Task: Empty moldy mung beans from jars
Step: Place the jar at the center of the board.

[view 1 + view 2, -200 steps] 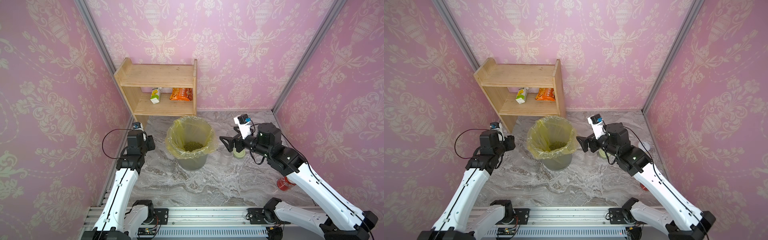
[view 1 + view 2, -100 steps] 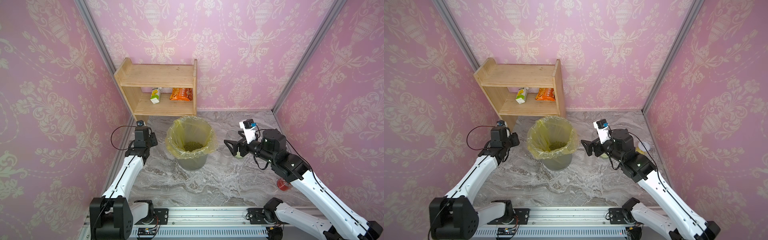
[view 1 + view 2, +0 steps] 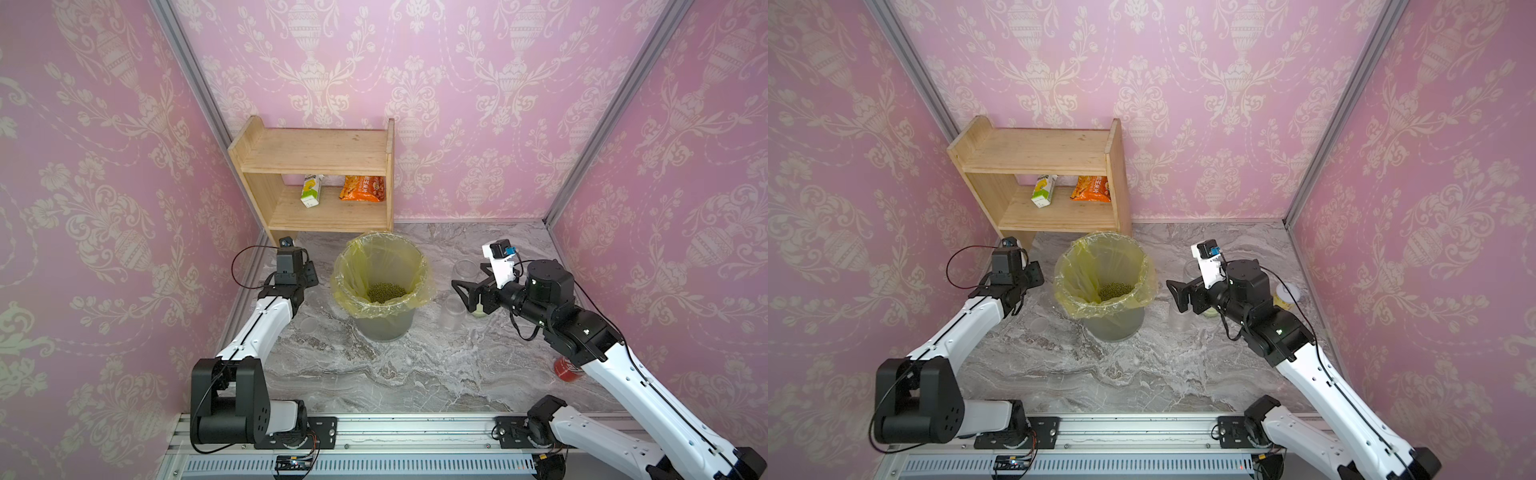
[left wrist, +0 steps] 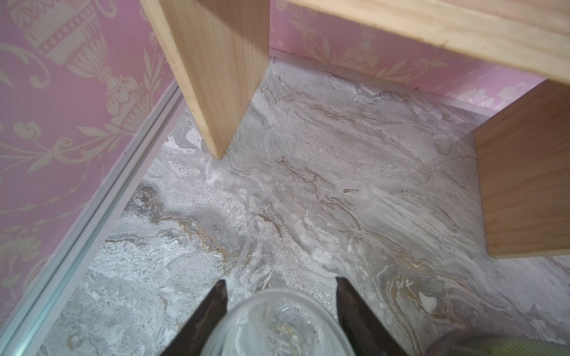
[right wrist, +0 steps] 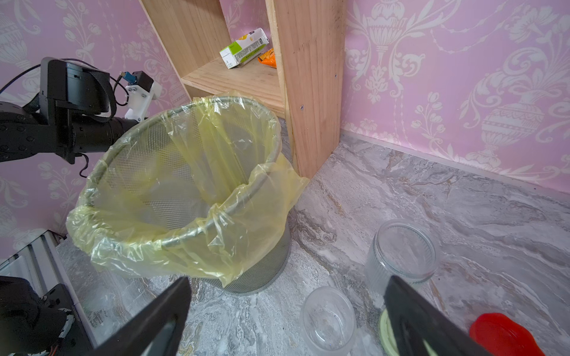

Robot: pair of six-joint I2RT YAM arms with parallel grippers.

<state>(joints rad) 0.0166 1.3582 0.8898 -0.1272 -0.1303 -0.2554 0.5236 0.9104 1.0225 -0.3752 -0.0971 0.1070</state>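
In the left wrist view my left gripper is shut on an empty clear jar, low over the marble floor by the shelf's foot. In both top views the gripper sits left of the bin and the jar is hidden under it. The mung beans lie in the yellow-bagged bin. My right gripper is open above the floor right of the bin, holding nothing. Below it stand a slim empty jar and a wider empty jar, beside a pale green lid and a red lid.
A wooden shelf at the back holds a carton and an orange snack bag. A translucent lid lies left of the bin. A red can stands under my right arm. A yellowish cup stands by the right wall.
My left arm has folded down and carried its gripper lower and slightly back, towards the shelf's foot. My right arm has sunk and drawn slightly away from the bin, still open.
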